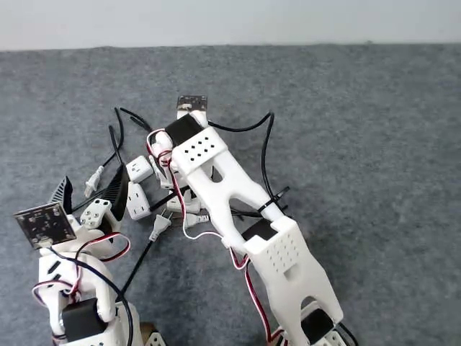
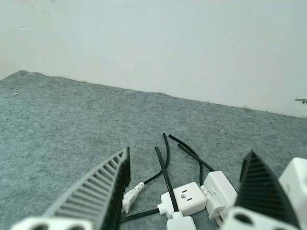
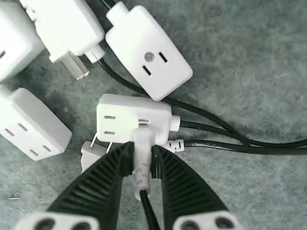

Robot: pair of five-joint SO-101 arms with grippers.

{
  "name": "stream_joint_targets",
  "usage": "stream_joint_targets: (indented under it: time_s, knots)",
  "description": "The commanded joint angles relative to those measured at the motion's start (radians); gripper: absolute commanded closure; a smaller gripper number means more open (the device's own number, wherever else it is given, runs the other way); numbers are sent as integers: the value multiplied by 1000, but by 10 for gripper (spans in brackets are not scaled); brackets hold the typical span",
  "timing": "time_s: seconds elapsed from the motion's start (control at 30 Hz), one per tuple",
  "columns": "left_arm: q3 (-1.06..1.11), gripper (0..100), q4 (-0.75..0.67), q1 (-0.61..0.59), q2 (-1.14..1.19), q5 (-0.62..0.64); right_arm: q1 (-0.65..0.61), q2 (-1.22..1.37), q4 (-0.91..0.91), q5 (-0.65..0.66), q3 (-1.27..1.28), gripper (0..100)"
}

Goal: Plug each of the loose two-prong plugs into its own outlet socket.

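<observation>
Item: plugging-in task, one insertion in hand. The right end effector (image 3: 142,149) is closed to a narrow gap on the held plug (image 3: 143,139), with both black fingers pressed against the plug's white body just behind its head. The head of the held plug touches the near edge of the white socket (image 3: 129,120), over one pair of slots. The prongs are hidden, so whether the plug is fully home cannot be told. By judgement the step is the final push. The next move calls for a straight press toward the white socket, keeping the plug square to the slots, then letting go only when no gap remains. The white socket lies loose on the bench (image 1: 374,144) and may slide under the push. A loose plug (image 3: 92,152) lies just beside the white socket, touching one finger, with its prongs bare. A second loose plug (image 3: 64,26) lies beyond the white socket, also with its prongs showing. A three-hole socket (image 3: 148,57) lies near the white socket on its far side, and a square socket (image 3: 29,122) lies close beside it. Black cords (image 3: 230,139) run out from the white socket. The left end effector (image 2: 188,153) is spread wide and grips nothing.
</observation>
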Motion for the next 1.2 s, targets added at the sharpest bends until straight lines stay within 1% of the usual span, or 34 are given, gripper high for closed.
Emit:
stream_joint_targets:
  time_s: [0.0, 0.33, 0.67, 0.93, 1.1, 1.17]
  knots:
    - [-5, 640, -28, -3, -11, -2, 12, 19, 30, 17, -18, 991]
    - [-5, 640, -28, -2, -11, -2, 7, 24, -1, 17, -15, 991]
    - [-5, 640, -28, 0, -11, -3, 10, 160, -16, 17, -21, 991]
    - [-4, 640, -28, 0, -9, -3, 12, 165, -4, 17, -21, 991]
    - [4, 640, -28, 2, -12, -3, 50, 163, 35, 20, -21, 991]
    - [4, 640, -28, 2, -12, -3, 70, 163, 35, 54, -21, 991]
